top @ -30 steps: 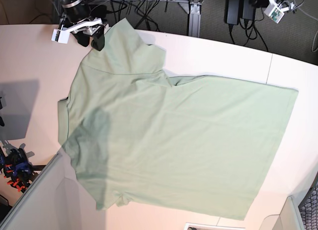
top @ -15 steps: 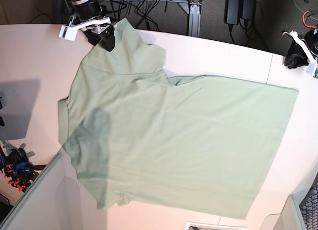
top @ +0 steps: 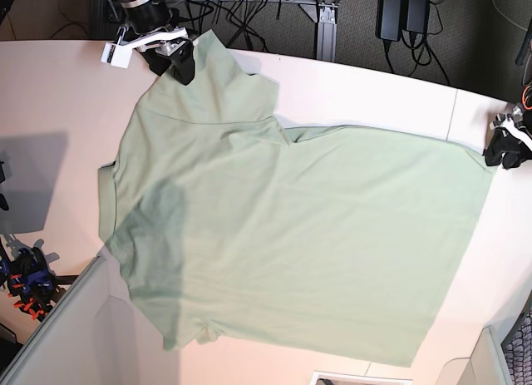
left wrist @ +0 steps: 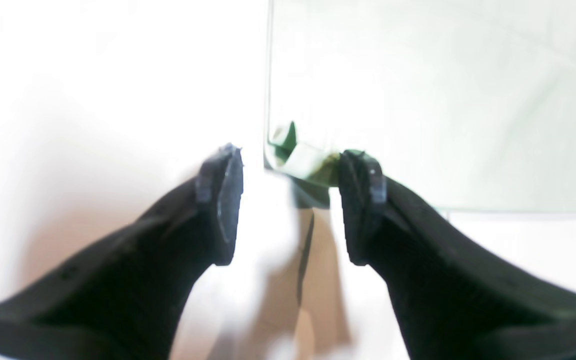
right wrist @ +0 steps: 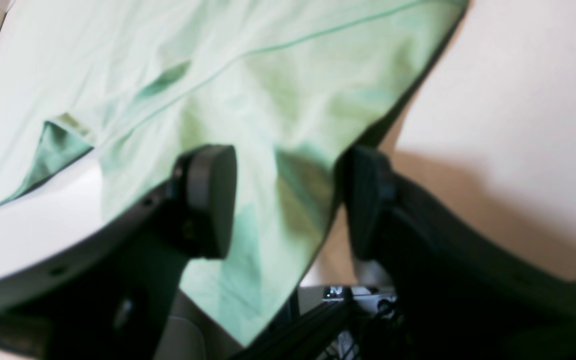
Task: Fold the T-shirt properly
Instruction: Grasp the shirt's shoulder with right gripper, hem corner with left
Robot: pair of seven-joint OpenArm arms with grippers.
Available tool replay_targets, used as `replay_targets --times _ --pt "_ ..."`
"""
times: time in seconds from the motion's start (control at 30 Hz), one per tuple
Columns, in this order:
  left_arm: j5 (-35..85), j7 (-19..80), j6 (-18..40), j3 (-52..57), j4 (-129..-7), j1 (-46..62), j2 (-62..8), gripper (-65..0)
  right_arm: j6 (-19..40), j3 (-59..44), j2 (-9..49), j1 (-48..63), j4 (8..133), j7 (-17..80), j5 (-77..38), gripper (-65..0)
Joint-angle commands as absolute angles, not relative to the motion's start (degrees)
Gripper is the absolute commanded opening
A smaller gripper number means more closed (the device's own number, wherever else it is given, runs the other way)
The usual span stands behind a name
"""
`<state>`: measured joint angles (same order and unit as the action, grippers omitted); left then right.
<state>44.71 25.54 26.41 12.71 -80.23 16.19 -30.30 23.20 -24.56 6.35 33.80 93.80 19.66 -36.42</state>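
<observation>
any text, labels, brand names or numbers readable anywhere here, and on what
None can be read.
T-shirt: plain pale green cloth, with no print or logo showing in any view.
Left gripper and right gripper: plain black jaws, no markings legible.
White part on the right arm's wrist: no lettering can be made out, too small to tell.

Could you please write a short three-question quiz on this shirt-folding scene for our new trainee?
1. True or false: the left gripper is already shut on the T-shirt.
2. Which part of the T-shirt lies between the right gripper's jaws? A) the collar B) a sleeve edge C) the hem corner
3. Fill in: the left gripper hovers at the shirt's ___ corner.

Key: 1. False; its jaws are open, straddling the corner. 2. B. 3. hem.
</observation>
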Motion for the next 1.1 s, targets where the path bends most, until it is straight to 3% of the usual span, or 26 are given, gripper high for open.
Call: replay_targets --times 0.0,0.43,0.63,1.07 --pt "44.4 26.9 26.2 13.0 -80.5 16.1 -31.0 -30.1 22.3 -24.5 6.5 34.8 93.8 22.8 -34.9 -30.3" --pt "54.1 34.2 26.2 13.9 -81.2 15.4 -30.8 -30.1 22.3 -24.5 6.5 34.8 93.8 22.8 -33.4 -30.3" --pt "53.6 35.2 26.2 17.3 -81.1 16.0 -30.2 -30.1 22.3 -24.5 6.5 34.8 93.8 22.8 -33.2 -30.3" --pt "51.2 33.0 24.6 13.5 -81.1 15.9 -26.3 -30.2 22.3 -24.5 6.5 34.5 93.8 22.7 -33.2 -30.5"
